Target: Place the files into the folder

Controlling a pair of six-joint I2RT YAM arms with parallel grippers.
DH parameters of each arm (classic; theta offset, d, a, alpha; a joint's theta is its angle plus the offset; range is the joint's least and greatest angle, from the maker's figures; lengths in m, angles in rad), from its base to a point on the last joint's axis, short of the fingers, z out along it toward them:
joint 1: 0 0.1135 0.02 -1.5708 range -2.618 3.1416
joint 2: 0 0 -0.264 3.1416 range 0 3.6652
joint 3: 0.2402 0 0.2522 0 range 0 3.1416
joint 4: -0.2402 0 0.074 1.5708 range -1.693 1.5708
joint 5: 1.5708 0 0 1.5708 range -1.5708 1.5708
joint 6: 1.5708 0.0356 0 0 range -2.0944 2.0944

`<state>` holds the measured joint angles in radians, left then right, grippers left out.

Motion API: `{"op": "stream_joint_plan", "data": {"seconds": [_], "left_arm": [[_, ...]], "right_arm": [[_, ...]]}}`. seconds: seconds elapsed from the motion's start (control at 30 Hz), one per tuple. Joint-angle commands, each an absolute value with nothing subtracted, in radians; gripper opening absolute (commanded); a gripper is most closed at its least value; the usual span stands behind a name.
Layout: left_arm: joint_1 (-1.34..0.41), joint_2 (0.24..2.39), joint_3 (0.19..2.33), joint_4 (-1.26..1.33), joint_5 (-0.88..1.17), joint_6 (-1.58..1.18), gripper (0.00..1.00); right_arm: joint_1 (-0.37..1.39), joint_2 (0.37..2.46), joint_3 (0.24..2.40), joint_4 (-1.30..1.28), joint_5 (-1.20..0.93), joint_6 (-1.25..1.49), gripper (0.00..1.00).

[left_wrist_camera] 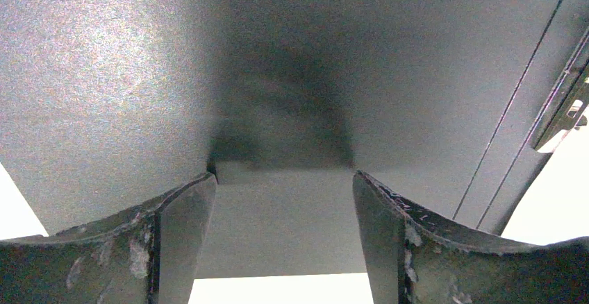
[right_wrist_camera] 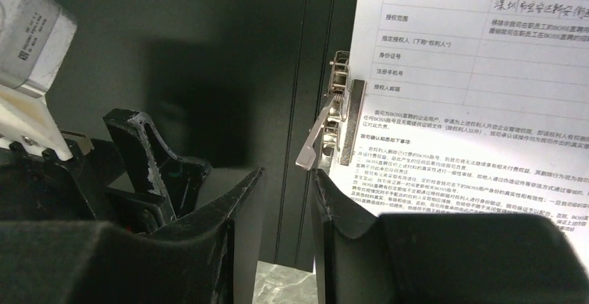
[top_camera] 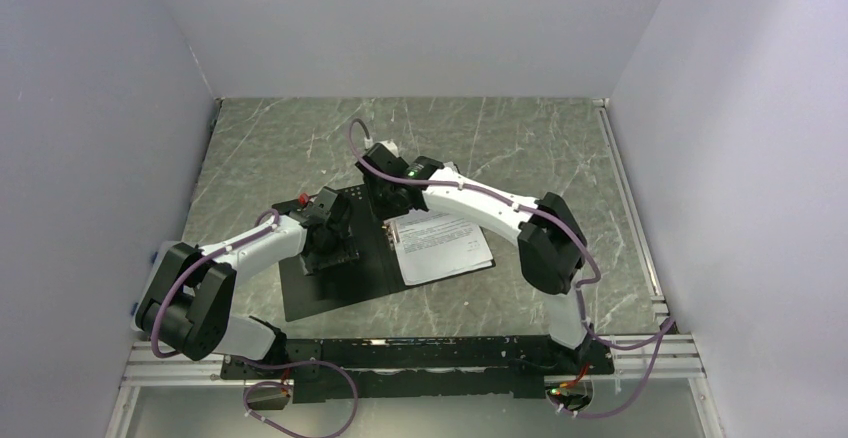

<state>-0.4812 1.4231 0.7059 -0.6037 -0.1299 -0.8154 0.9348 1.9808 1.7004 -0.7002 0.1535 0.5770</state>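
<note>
The folder (top_camera: 320, 296) lies open on the table with its black inside up. The files (top_camera: 447, 248), white printed sheets, rest on its right half, with their left edge under the metal clip (right_wrist_camera: 332, 120). My left gripper (top_camera: 325, 246) is down on the folder's left half. In the left wrist view it (left_wrist_camera: 283, 175) is open wide, with the tips against the black cover (left_wrist_camera: 139, 75) and nothing between them. My right gripper (top_camera: 386, 201) is over the spine by the clip. It (right_wrist_camera: 288, 172) is closing, and the raised clip lever (right_wrist_camera: 310, 148) sits just beyond its tips.
The table is green-grey marble (top_camera: 480, 138) inside pale walls, with a metal rail (top_camera: 630, 208) along the right edge. The arm bases stand on a black bar (top_camera: 420, 353) at the near edge. The left gripper's fingers (right_wrist_camera: 149, 155) show close by in the right wrist view.
</note>
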Motion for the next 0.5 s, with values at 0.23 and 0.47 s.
{"op": "stream_joint_plan", "data": {"seconds": [0.23,0.47], "left_arm": [[-0.486,1.533,0.566,-0.508,0.028,-0.867,0.79],[-0.486,1.528,0.565,-0.509,0.025,-0.868,0.78]], "right_arm": [[0.943,2.058,1.784,-0.729,0.167,0.556,0.27],[0.952,2.094,1.819,-0.762,0.183,0.542,0.23]]}}
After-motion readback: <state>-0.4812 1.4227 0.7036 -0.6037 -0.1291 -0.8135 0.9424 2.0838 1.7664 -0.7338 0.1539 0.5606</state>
